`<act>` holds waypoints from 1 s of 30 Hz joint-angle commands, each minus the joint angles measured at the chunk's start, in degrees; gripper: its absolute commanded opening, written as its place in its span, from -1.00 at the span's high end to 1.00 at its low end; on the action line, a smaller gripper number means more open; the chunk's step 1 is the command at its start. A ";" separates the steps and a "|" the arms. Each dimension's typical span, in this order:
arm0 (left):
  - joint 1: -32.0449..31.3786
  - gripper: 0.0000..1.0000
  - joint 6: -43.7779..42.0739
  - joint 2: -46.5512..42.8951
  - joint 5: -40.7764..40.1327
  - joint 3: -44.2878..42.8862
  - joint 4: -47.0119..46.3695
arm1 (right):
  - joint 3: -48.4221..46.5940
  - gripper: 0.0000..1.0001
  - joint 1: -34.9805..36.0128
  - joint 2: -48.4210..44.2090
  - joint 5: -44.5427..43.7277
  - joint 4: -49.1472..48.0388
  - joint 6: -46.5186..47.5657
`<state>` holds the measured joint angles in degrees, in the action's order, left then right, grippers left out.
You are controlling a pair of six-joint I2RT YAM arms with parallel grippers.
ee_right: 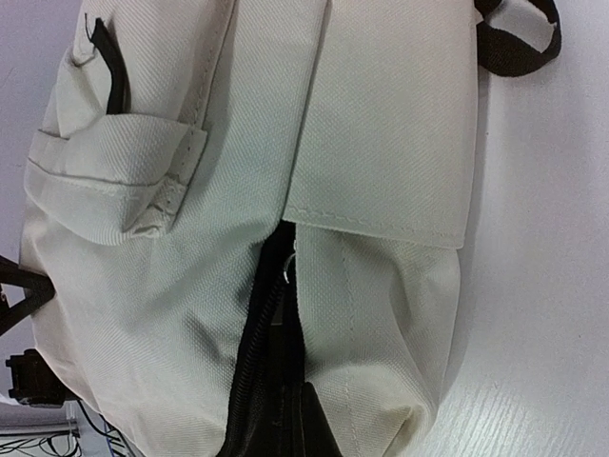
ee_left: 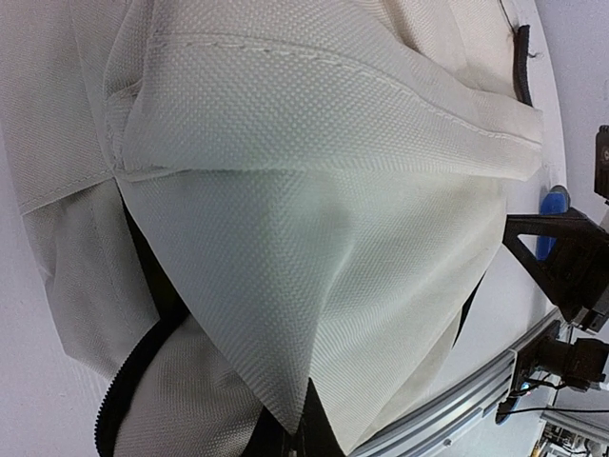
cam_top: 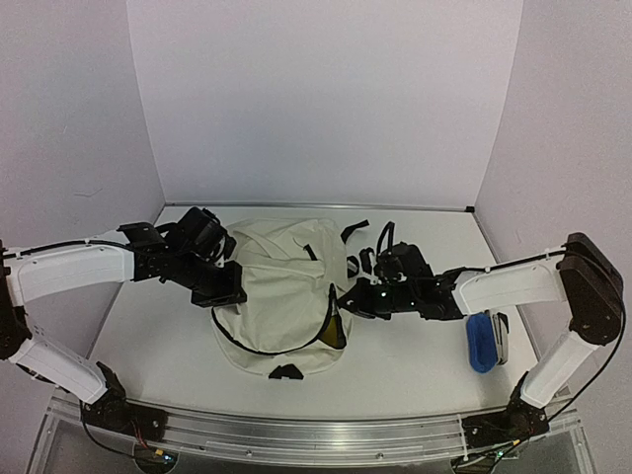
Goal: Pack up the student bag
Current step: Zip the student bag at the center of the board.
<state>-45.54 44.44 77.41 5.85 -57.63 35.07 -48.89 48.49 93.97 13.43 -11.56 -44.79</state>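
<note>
Apparently to spread its mouth, the left gripper (cam_top: 227, 293) at nine o'clock and the right gripper (cam_top: 348, 300) at three each clamp closed jaws on the student bag (cam_top: 281, 281).

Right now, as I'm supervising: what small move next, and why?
Probably ease the left fingers and right fingers apart to widen the bag mouth: both pinch its edges, the zipper gap is narrow, and a blue item lies outside.

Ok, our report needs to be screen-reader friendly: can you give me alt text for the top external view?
A cream canvas backpack lies on a white table, with the left gripper and right gripper shut at its opposite sides. A blue object sits beside the right arm.
</note>
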 commanded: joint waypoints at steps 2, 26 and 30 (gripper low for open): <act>0.63 0.99 -1.61 0.47 -1.52 -1.96 -0.34 | 2.48 1.00 0.01 -2.37 4.67 -0.24 1.16; 0.79 0.99 -4.70 5.30 1.03 -4.75 -3.73 | 6.62 1.00 6.81 -7.12 7.32 6.98 0.73; 1.04 0.99 -4.69 5.23 1.32 -4.44 -4.64 | 7.33 1.00 7.01 -9.29 7.46 8.53 0.57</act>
<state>-45.42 40.48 82.30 7.96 -59.24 34.44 -42.41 54.77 88.37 19.25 -6.05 -44.18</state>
